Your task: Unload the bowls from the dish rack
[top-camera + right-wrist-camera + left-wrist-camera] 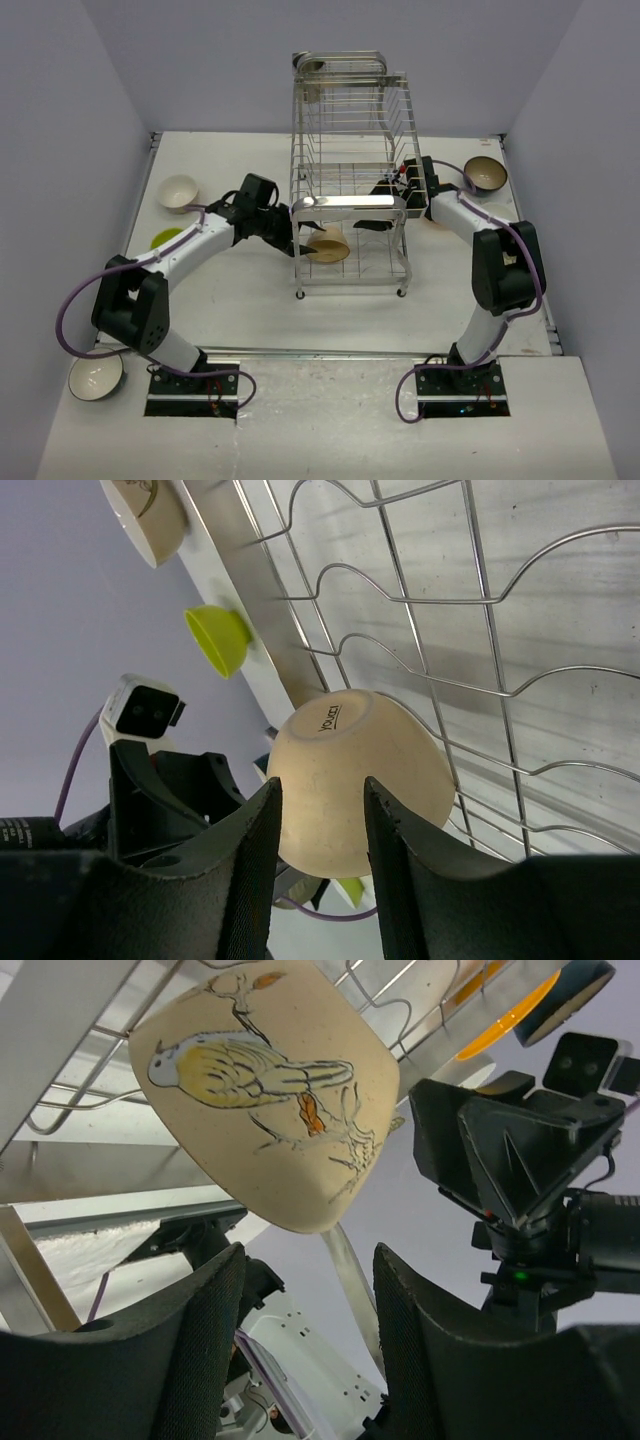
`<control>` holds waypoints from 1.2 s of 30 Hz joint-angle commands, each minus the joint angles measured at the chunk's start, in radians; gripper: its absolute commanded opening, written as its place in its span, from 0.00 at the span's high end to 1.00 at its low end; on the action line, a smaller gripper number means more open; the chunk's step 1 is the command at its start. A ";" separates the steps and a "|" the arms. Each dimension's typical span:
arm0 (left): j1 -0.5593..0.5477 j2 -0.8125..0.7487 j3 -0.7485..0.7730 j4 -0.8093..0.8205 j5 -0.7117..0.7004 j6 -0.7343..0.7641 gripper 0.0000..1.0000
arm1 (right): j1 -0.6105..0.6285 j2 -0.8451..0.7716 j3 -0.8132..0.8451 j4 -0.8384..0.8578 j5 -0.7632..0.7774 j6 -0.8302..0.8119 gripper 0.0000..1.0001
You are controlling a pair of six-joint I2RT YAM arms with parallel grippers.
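Note:
The chrome wire dish rack (350, 180) stands mid-table. A beige bowl (328, 243) lies tilted on its lower tier. My left gripper (292, 238) reaches in from the left. In the left wrist view it (310, 1310) is open and empty, with the bird-painted bowl (270, 1080) just beyond its fingertips. My right gripper (385, 195) reaches in from the right. It (320, 820) is open, and the bowl's underside (355, 780) is just ahead of its fingertips, wider than the gap. Another bowl (312, 68) sits on the top tier.
On the table are a white bowl (178, 192) and a yellow-green dish (165, 238) on the left, a dark-rimmed bowl (485, 175) at the back right, and a bowl (95, 377) by the left arm's base. Rack wires (480, 630) run close to both grippers.

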 commanded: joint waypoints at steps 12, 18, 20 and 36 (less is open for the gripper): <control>-0.019 0.045 0.012 0.108 -0.061 -0.040 0.44 | 0.013 0.001 0.032 0.038 0.001 0.020 0.61; -0.051 0.045 -0.005 0.160 -0.092 -0.092 0.47 | 0.017 -0.006 0.020 0.041 0.010 0.024 0.61; -0.060 0.039 -0.013 0.172 -0.109 -0.107 0.48 | 0.019 -0.008 0.017 0.040 0.019 0.028 0.61; -0.095 -0.055 -0.119 0.184 -0.273 -0.154 0.60 | 0.065 -0.026 0.030 0.041 0.097 0.071 0.62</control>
